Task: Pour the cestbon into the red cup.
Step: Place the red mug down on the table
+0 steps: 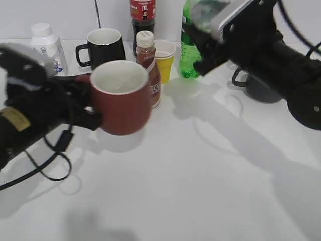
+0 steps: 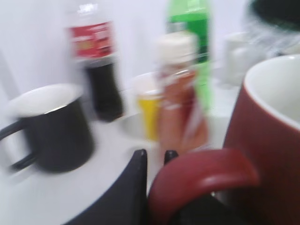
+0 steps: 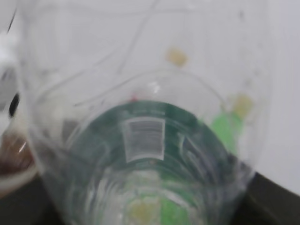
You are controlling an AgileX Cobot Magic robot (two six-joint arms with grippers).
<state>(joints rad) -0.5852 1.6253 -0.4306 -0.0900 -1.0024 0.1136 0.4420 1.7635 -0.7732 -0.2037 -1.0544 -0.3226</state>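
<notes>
The red cup (image 1: pixel 123 100) is held off the table at the left, upright, whitish inside. My left gripper (image 1: pixel 86 108) is shut on its loop handle; in the left wrist view the jaws (image 2: pixel 155 155) pinch the handle (image 2: pixel 201 174), and the cup wall (image 2: pixel 267 140) stands at the right. My right gripper (image 1: pixel 210 42) is high at the back right, shut on the cestbon (image 1: pixel 208 14), which is blurred there. In the right wrist view the clear ribbed bottle with its dark green label (image 3: pixel 145 140) fills the frame and the fingers show dark at both lower corners.
Along the back stand a white jar (image 1: pixel 47 45), a black mug (image 1: pixel 106 46), a cola bottle (image 1: pixel 142 15), a brown coffee bottle (image 1: pixel 150 68), a yellow cup (image 1: pixel 164 63) and a green soda bottle (image 1: pixel 188 57). A dark grey mug (image 1: pixel 263 89) sits under the right arm.
</notes>
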